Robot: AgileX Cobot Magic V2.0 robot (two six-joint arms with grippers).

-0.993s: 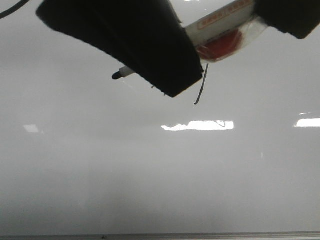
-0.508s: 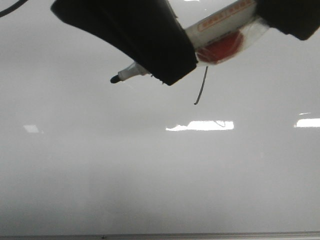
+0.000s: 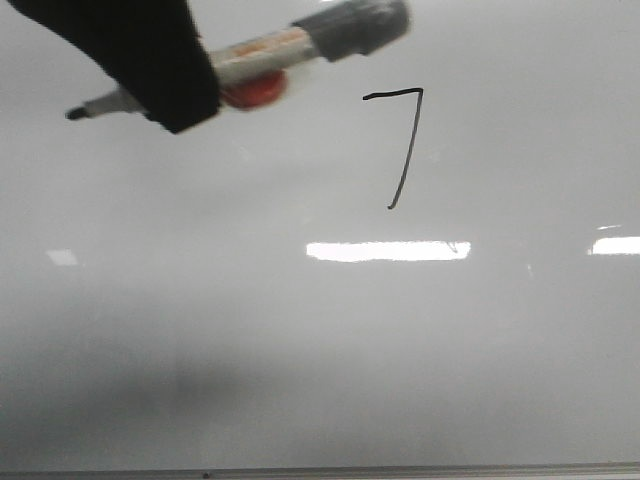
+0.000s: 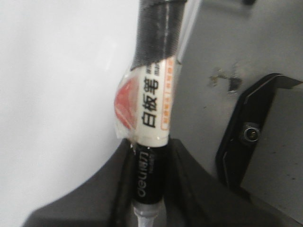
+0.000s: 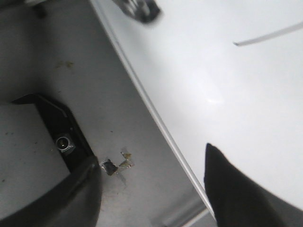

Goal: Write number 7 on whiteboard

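With my left pincer [image 3: 150,95] clenched on the white-barrelled, grey-capped marker [image 3: 270,50] above the glossy pale whiteboard [image 3: 300,350], and the thin black number 7 [image 3: 402,145] drawn toward its far edge, a careless dip could smear it.

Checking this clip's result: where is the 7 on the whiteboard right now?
In the front view, the number 7 sits in the upper middle of the whiteboard, right of the marker held by the left gripper, above a glare strip.
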